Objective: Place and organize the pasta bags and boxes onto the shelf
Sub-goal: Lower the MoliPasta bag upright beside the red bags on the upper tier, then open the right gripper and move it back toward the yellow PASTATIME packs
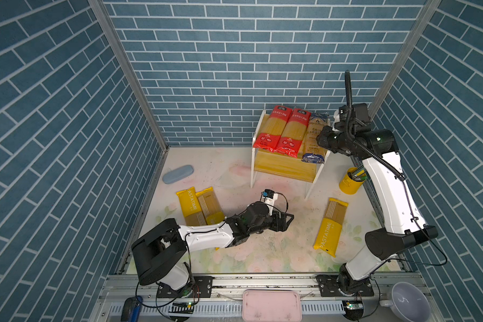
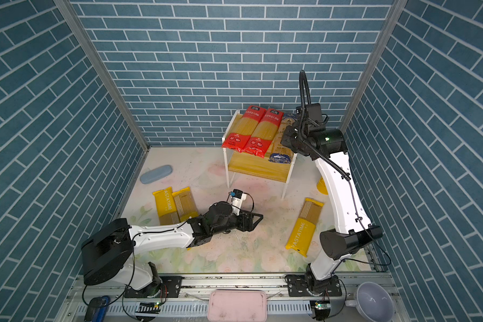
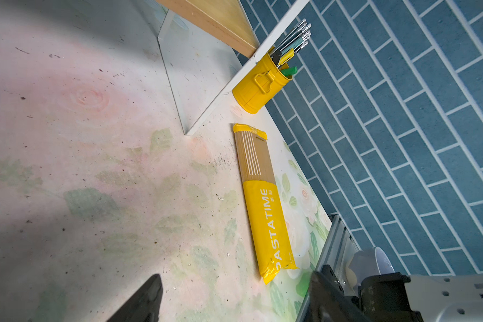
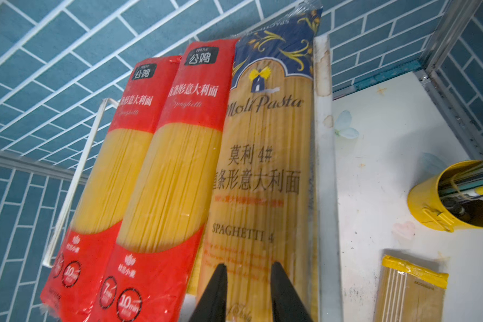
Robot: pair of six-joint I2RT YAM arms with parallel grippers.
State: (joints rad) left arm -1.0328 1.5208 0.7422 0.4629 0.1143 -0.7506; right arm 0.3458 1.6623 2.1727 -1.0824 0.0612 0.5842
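Shelf [image 1: 285, 170] back-right on tabletop; upper board: two red spaghetti packets [image 1: 282, 131], blue-ended Moli Pasta packet [image 1: 315, 139], side by side; PASTATIME packet [image 1: 188, 207] touching striped yellow-tan packet [image 1: 210, 205] near left edge; second PASTATIME packet [image 1: 331, 225] near right edge.

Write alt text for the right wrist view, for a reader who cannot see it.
Two red spaghetti packets and a blue-ended packet lie side by side on the shelf, with the right gripper's slightly parted fingertips over the blue-ended one's near end. Beside the shelf, a yellow pen pot and a yellow packet sit on the table.
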